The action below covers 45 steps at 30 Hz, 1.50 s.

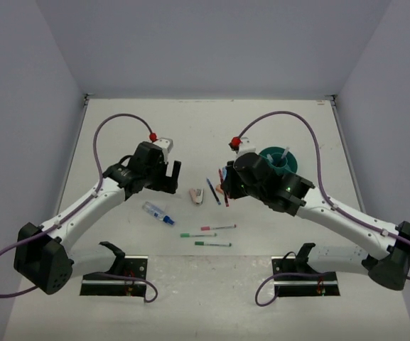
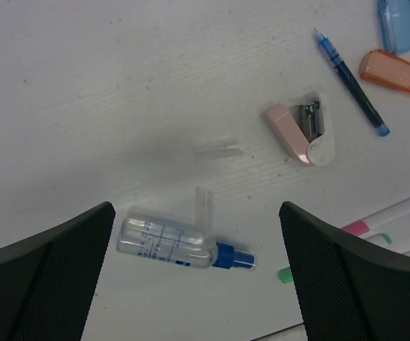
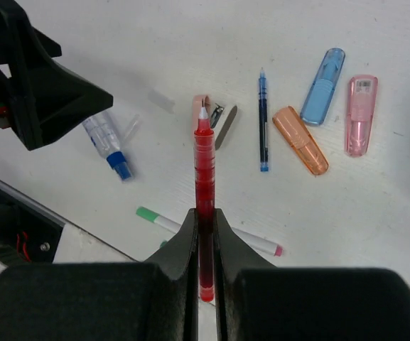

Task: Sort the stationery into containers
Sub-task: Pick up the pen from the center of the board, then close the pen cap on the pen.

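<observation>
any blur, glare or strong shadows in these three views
top external: even soft light, only faint shadows on the white table, small items tiny; left wrist: clear blue-capped spray bottle sharp, black left fingers soft at the bottom edge; right wrist: thin red pen crisp at its tip, black right fingers blurred up close; no harsh glare anywhere

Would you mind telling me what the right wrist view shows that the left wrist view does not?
Only the right wrist view shows the red pen clamped in the right gripper. Only the left wrist view shows the left gripper from its own side, jaws wide open. Both show the spray bottle, the stapler, the blue pen and the orange highlighter.
</observation>
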{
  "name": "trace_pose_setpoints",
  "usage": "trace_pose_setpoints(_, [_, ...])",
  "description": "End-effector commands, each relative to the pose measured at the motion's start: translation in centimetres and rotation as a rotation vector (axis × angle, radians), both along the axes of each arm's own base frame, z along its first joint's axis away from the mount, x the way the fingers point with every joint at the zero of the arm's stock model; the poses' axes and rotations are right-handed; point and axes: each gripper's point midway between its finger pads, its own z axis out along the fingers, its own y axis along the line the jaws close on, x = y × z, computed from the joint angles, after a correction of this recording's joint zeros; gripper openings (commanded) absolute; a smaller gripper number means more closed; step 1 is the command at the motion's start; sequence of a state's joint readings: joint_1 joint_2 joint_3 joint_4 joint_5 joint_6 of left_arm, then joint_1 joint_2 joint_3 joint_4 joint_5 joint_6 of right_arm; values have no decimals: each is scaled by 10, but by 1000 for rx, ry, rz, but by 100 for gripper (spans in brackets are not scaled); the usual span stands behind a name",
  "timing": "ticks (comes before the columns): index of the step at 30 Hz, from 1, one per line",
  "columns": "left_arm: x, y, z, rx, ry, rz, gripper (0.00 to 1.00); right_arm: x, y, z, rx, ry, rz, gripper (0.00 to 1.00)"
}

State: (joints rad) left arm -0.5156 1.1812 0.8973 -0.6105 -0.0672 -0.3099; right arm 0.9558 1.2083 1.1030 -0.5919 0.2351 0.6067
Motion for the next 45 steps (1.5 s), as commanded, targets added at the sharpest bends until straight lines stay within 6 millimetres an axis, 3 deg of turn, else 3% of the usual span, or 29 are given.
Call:
trace_pose_setpoints(1, [6,-3,0,184,-60,-190,100,-9,-14,-11,-38,-45,66,0])
trace_pose_setpoints(3, [11,-3,-5,259,-93,-293,100,-9,-18,-7,-31,-82,76,0])
trace_pose_setpoints(8, [12,-32,6,201,-89,-475,98,-5,-28,-2,-19,-150,102,0])
trace_pose_setpoints(11, [8,-34,-2,262,-88,-598,96,-4,-37,4,-12,-205,117,0])
trace_pose_setpoints(14, [2,-28,-22,322,-8,-657,96,-3,-44,3,-11,-235,117,0])
trace_pose_setpoints(16, [7,-32,-41,359,33,-695,91,-1,-47,4,12,-266,115,0])
trace_pose_setpoints(17, [11,-32,-42,372,47,-697,84,-1,-47,6,27,-277,119,0])
trace_pose_setpoints(20, [13,-32,-74,411,208,-658,68,2,-53,-4,18,-263,109,0])
trace_pose_setpoints(23, [22,-43,-76,377,211,-628,58,5,-56,-7,16,-255,93,0])
trace_pose_setpoints(25, [25,-48,-66,319,141,-600,62,5,-55,-10,16,-245,97,0])
trace_pose_setpoints(28, [38,-48,-31,227,1,-494,74,7,-54,-15,7,-230,91,0])
trace_pose_setpoints(31, [54,-28,-2,225,-94,-255,100,8,-55,-17,1,-223,85,0])
trace_pose_setpoints(34, [59,-14,14,88,-48,65,100,10,-58,-20,-10,-222,68,0])
trace_pose_setpoints(37, [57,-5,14,-101,42,310,100,11,-60,-22,-16,-221,58,0])
trace_pose_setpoints(40, [38,6,-4,-219,146,668,100,13,-60,-25,-25,-216,55,0])
trace_pose_setpoints(43, [22,-4,-10,-410,242,843,100,14,-59,-30,-37,-201,57,0])
trace_pose_setpoints(45, [9,10,-10,-430,275,1034,95,14,-58,-34,-45,-189,60,0])
